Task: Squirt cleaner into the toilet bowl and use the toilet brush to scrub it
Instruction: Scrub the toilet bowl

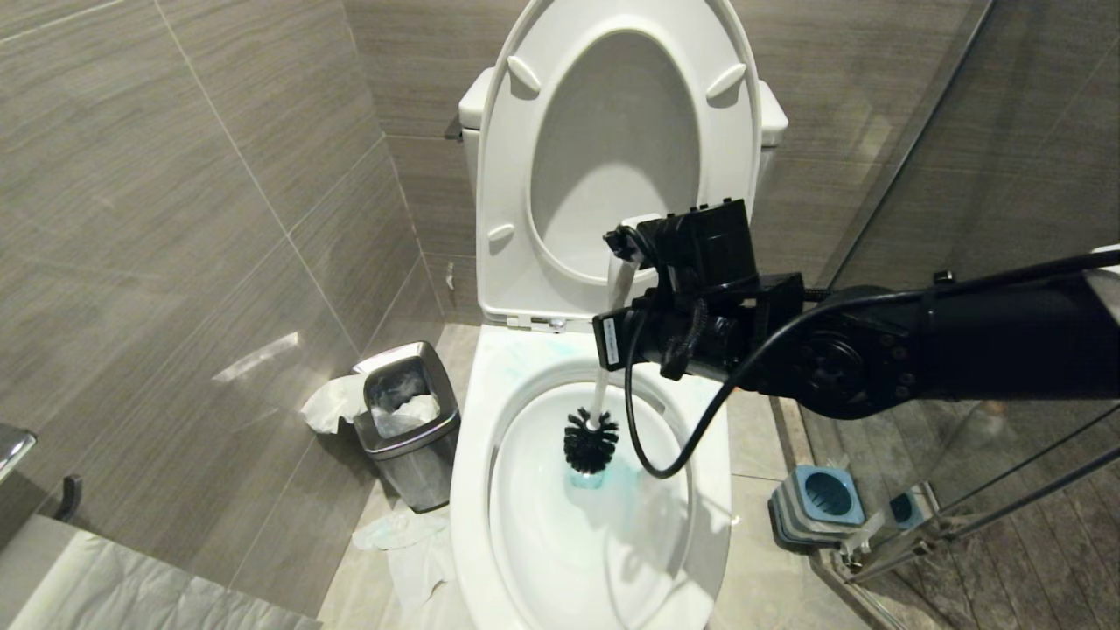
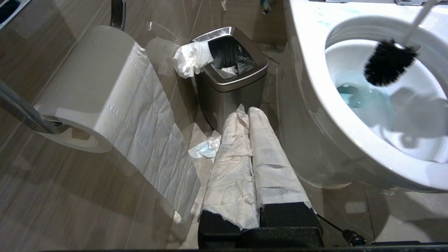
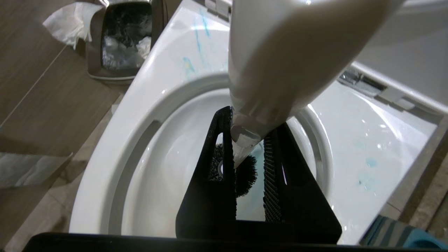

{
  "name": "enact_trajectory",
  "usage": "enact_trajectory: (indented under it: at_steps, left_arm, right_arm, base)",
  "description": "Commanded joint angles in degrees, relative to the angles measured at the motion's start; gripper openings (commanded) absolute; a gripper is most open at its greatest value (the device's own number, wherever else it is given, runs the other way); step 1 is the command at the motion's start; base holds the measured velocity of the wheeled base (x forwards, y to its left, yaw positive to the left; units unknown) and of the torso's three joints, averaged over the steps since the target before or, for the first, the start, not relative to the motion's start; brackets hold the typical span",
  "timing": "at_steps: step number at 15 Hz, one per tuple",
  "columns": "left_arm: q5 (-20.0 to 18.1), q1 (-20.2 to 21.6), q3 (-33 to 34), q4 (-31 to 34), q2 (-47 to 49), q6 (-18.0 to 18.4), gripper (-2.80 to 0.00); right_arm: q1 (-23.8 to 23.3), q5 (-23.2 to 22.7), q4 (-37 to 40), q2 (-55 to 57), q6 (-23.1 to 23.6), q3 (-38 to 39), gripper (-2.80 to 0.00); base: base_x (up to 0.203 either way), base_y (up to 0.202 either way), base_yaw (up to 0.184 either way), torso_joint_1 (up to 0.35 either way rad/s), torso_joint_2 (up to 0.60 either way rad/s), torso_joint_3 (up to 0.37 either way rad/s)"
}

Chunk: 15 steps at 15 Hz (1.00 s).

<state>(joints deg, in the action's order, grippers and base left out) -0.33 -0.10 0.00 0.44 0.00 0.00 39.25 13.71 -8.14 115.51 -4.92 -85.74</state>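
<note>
My right arm [image 1: 962, 341] extends in from the right, wrist angled downward. The right pincer [image 3: 248, 154] is clamped on a white handle, one black finger [image 3: 217, 175] on each side of it. My left arm is parked low. The left pincer [image 2: 249, 115] is closed, its two fingers [image 2: 231, 168] pressed together along their length, both wrapped in white paper.
</note>
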Motion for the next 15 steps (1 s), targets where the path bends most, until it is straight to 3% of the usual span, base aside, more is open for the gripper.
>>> enact_trajectory:
  at_steps: [1,9,15]
  left_arm:
    - [-0.02,0.01,0.09,0.0,0.0,0.0,-2.8]
    - [-0.02,0.01,0.09,0.0,0.0,0.0,-2.8]
    - [-0.02,0.01,0.09,0.0,0.0,0.0,-2.8]
  right_arm:
    - [0.64,0.17,0.13,-5.61,-0.08,4.08,-2.8]
    - [0.61,0.77,-3.59,8.66,-0.27,-1.28,-2.8]
    - [2.99,1.83,-3.6,2.54,-0.28,0.07,-2.8]
  base:
    - [0.0,0.0,0.0,0.0,0.0,0.0]
    - [0.0,0.0,0.0,0.0,0.0,0.0]
    - [0.0,0.0,0.0,0.0,0.0,0.0]
